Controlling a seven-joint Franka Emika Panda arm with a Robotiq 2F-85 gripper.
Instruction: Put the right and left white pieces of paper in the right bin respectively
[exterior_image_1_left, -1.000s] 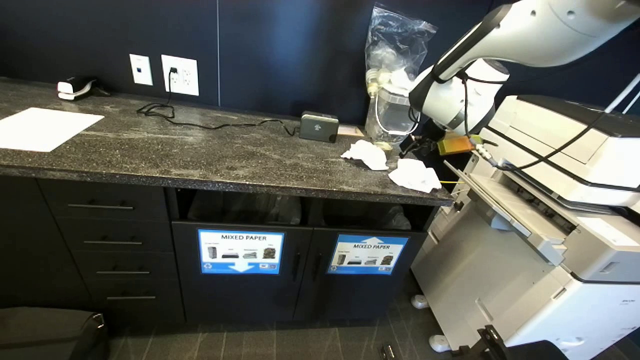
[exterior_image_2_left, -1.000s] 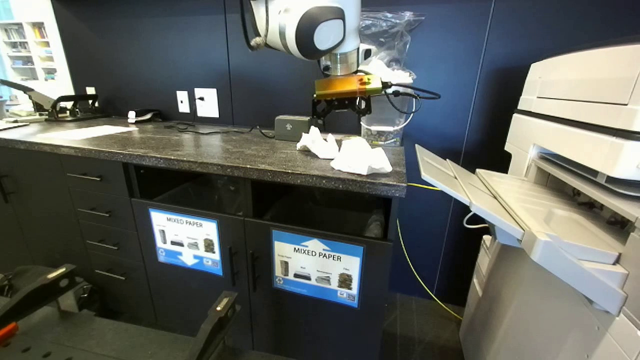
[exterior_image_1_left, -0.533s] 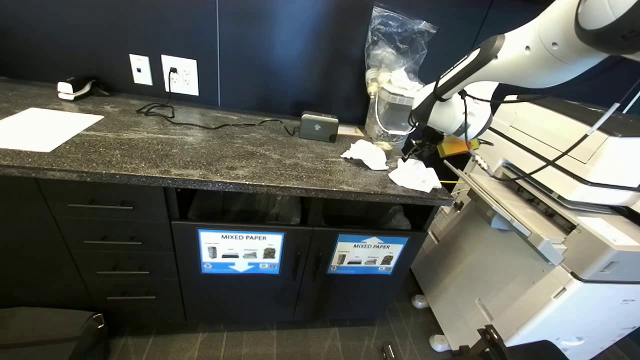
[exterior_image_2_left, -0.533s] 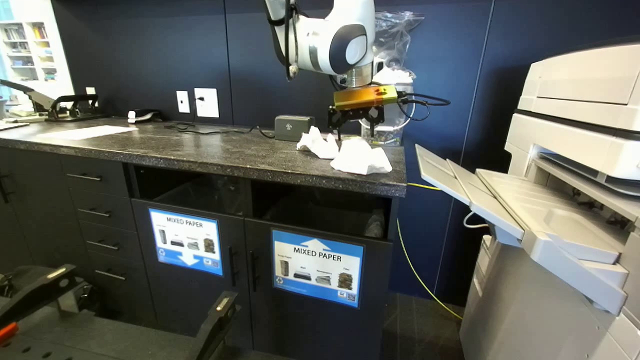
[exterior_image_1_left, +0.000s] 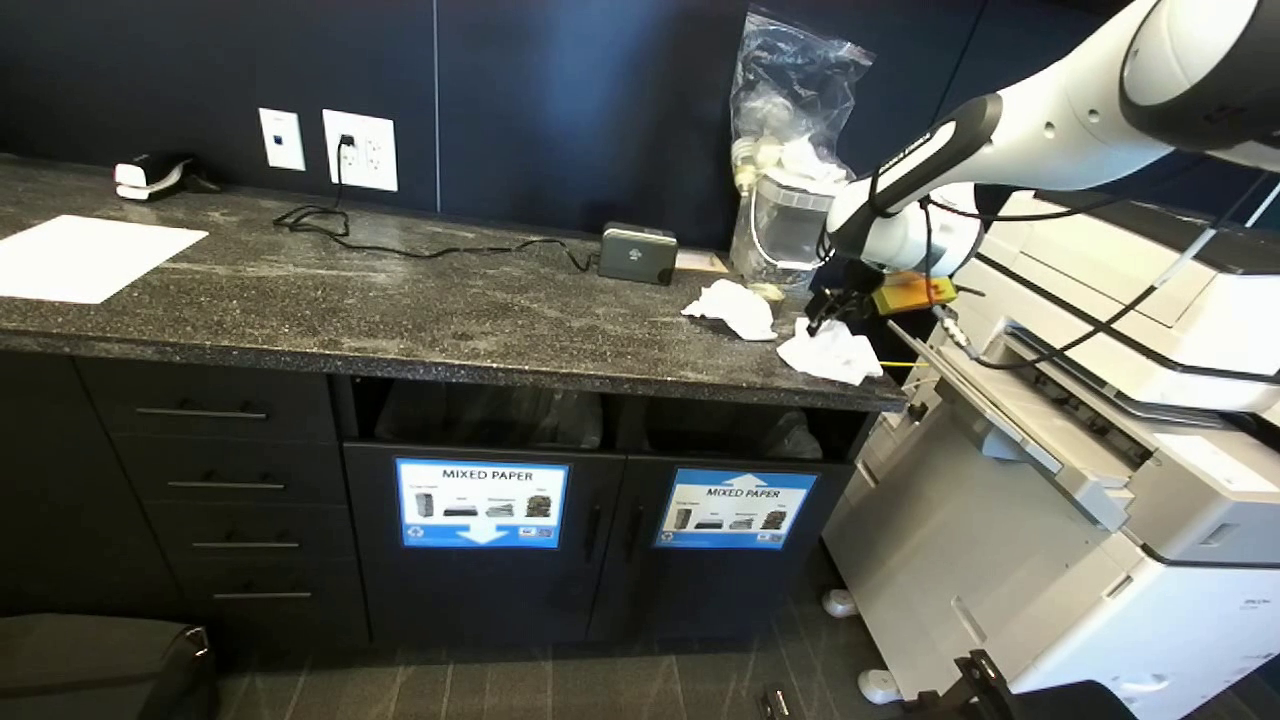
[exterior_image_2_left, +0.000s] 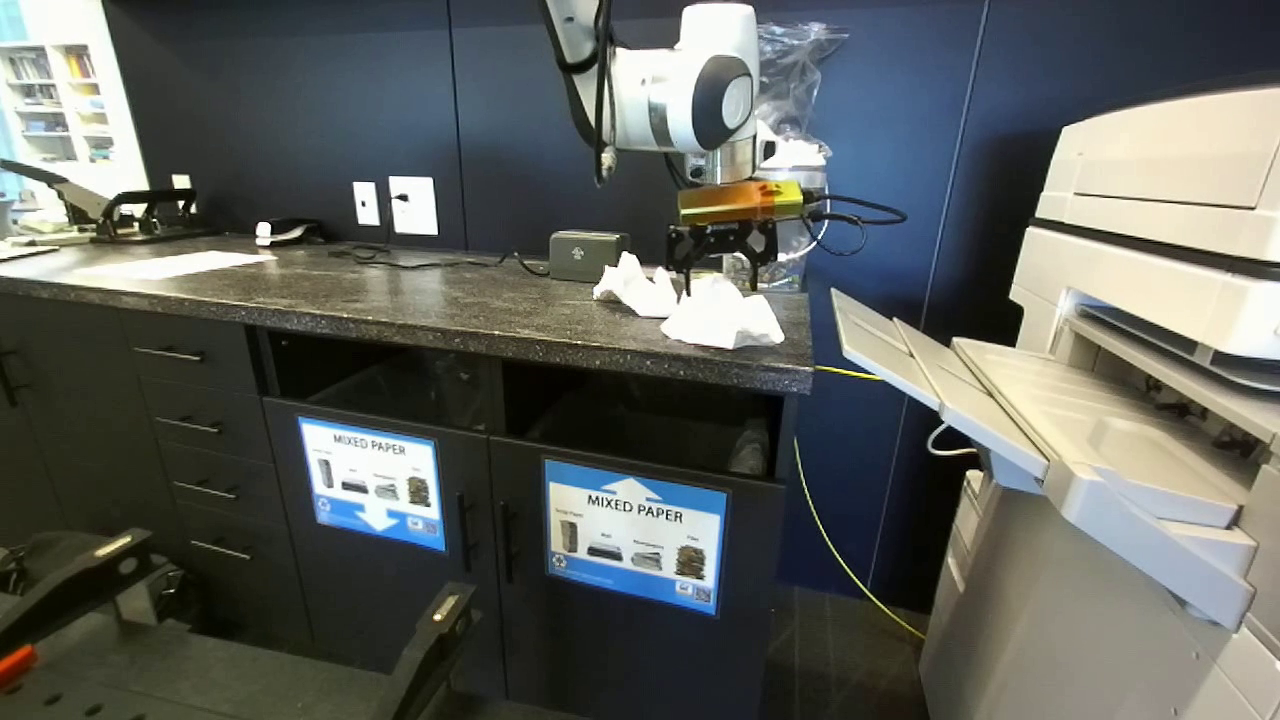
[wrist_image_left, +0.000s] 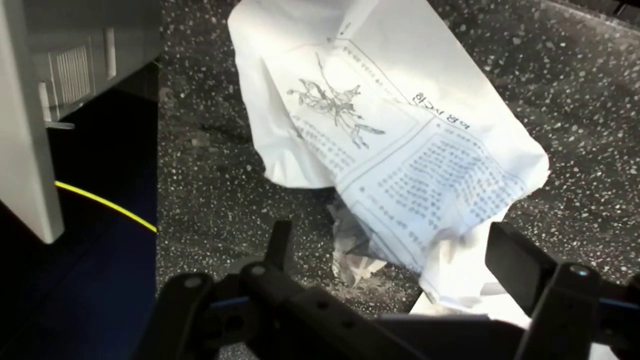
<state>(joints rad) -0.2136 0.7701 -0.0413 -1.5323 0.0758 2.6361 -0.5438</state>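
Nearest stands the right mixed-paper bin, under the surface. Above it, at the right end, lies the right crumpled printed paper. The end effector has come lower and further right, to that paper's far side, spread wide and holding nothing; whether it touches, I cannot tell. A grasp there seems next. Slightly farther and left rests the left crumpled paper, so both pieces still need binning.

Dark blue wall panels (vertically seamed) back the speckled countertop.
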